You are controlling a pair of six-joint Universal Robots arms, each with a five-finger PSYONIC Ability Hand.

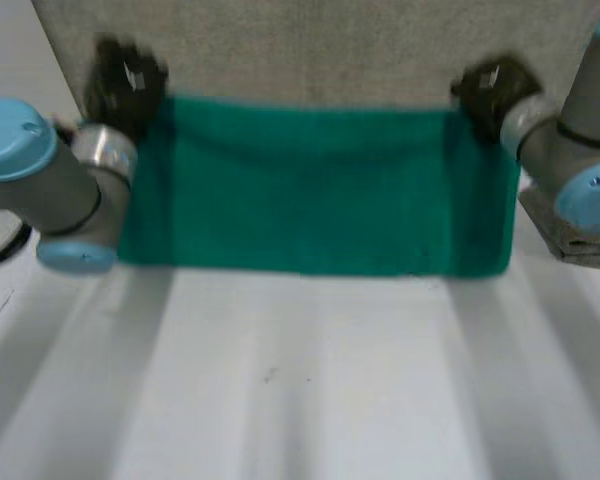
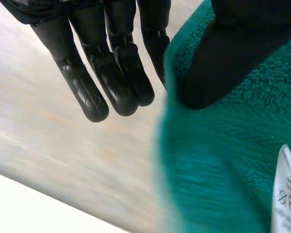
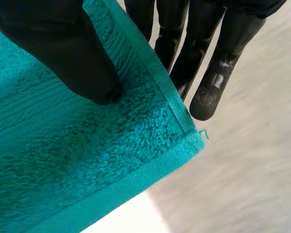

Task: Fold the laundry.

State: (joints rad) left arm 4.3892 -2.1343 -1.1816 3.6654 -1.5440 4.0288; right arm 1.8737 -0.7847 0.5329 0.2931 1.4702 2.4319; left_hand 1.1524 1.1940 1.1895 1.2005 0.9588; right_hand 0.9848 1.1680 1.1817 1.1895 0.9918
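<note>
The left hand (image 1: pixel 125 82) and right hand (image 1: pixel 492 92) each pinch 1 far corner of the green towel (image 1: pixel 320 190), thumb on top and straight fingers (image 3: pixel 211 82) partly hidden beneath. The towel stretches between them over the white table (image 1: pixel 300 380), its far edge against a grey background (image 1: pixel 320 45). Its white label (image 2: pixel 287 194) is cut off.

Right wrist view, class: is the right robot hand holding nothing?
No, the right robot hand pinches the green towel near its corner between thumb and fingers.

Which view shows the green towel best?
The head view: the whole green towel spreads between the left hand and right hand. Each wrist view has one corner pinched between thumb and fingers; the left's adds a white label.
</note>
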